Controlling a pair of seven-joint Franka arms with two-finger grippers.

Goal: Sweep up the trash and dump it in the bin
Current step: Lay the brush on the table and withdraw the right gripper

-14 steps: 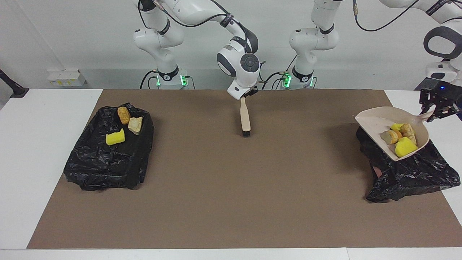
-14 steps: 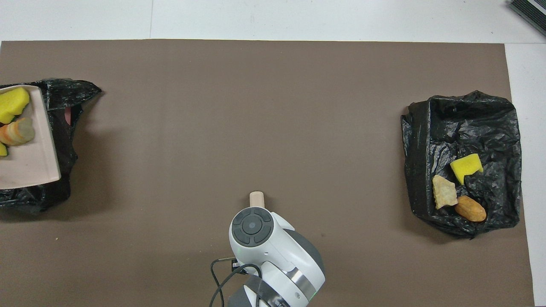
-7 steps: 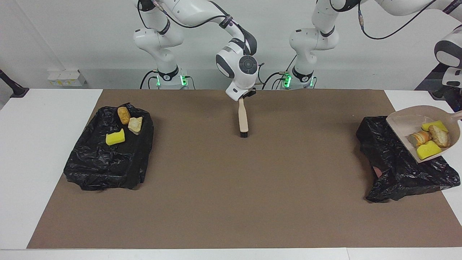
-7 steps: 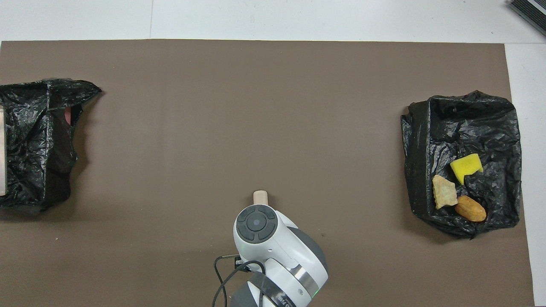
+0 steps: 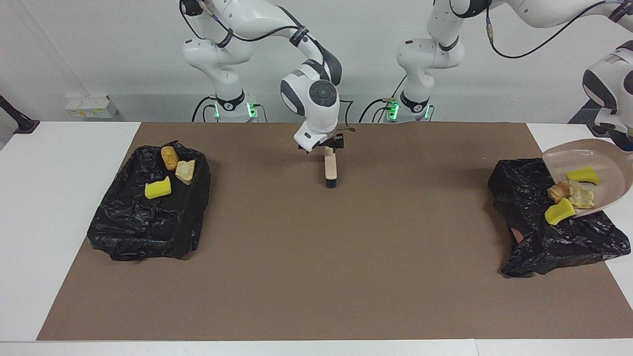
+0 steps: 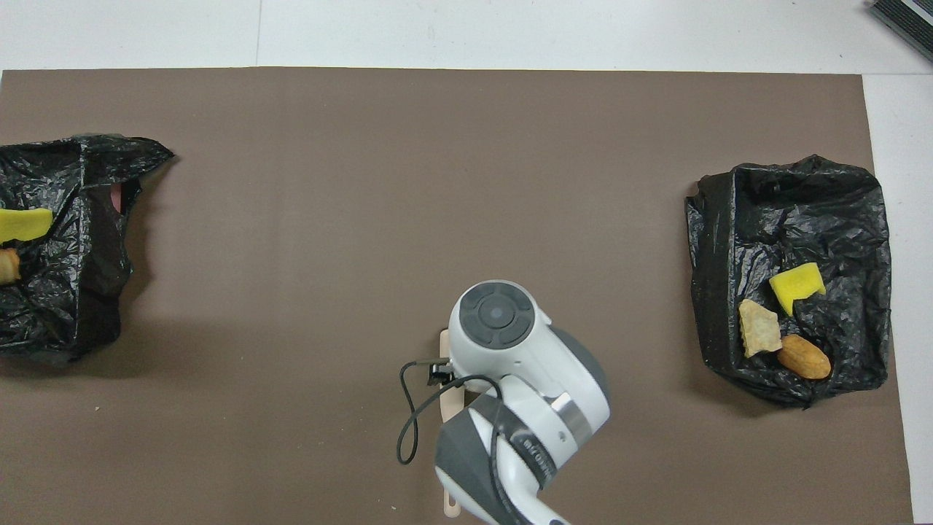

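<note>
The beige dustpan (image 5: 601,160) hangs tilted over the black-bagged bin (image 5: 554,237) at the left arm's end of the table, carried by the left arm, whose gripper is cut off by the picture's edge. Trash slides down the pan: a yellow sponge piece (image 5: 583,174), bread-like lumps (image 5: 569,194), and a second sponge piece (image 5: 560,212) at the lip, touching the bag. The overhead view shows a sponge piece (image 6: 23,224) over that bin (image 6: 73,277). My right gripper (image 5: 329,147) is open just above the handle of the brush (image 5: 330,170) (image 6: 452,405), which lies flat mid-mat.
A second black-bagged bin (image 5: 148,222) (image 6: 802,219) sits at the right arm's end, holding a yellow sponge (image 5: 158,189) and two bread lumps (image 5: 169,157). A brown mat (image 5: 316,257) covers the table. The right arm's wrist hides most of the brush from above.
The dustpan has moved toward the left arm's end and tipped, so the trash slid to its lip. The right gripper opened, let the brush go onto the mat and shifted.
</note>
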